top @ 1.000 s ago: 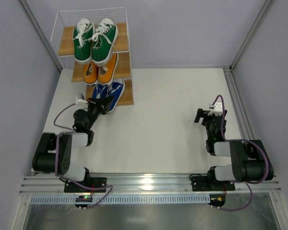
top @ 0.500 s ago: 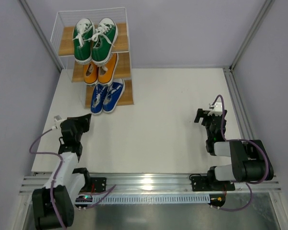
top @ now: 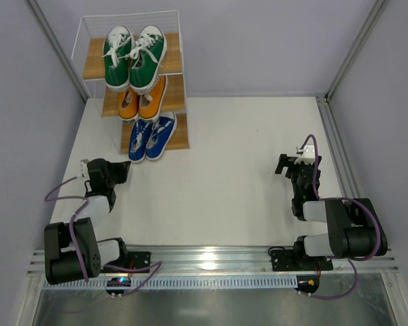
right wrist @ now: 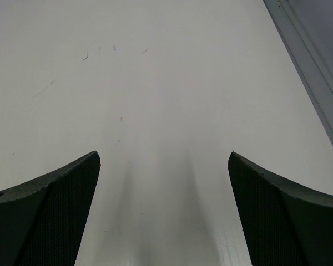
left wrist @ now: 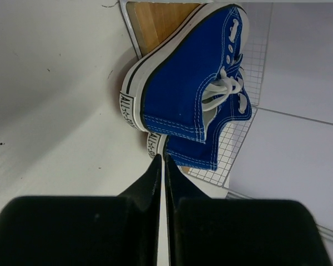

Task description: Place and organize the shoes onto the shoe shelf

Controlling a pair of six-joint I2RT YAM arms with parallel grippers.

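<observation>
The shoe shelf (top: 177, 62) stands at the back left, with the green pair (top: 134, 56) on its top tier, the orange pair (top: 143, 99) on the middle tier and the blue pair (top: 152, 136) on the bottom tier. In the left wrist view the blue shoes (left wrist: 194, 83) lie heel-first on the brown board (left wrist: 155, 22). My left gripper (top: 120, 171) is shut and empty, low over the table just in front of the blue pair; its tips show in the left wrist view (left wrist: 161, 162). My right gripper (top: 285, 165) is open and empty over bare table at the right (right wrist: 164, 160).
Grey walls enclose the white table (top: 224, 170) on three sides. A metal rail (top: 211, 261) runs along the near edge by the arm bases. A metal strip (right wrist: 311, 61) borders the table's right side.
My left arm has pulled back from the blue shoes, swung down toward the near left, then settled with its gripper shut just in front of the shelf. The right arm has not moved.
</observation>
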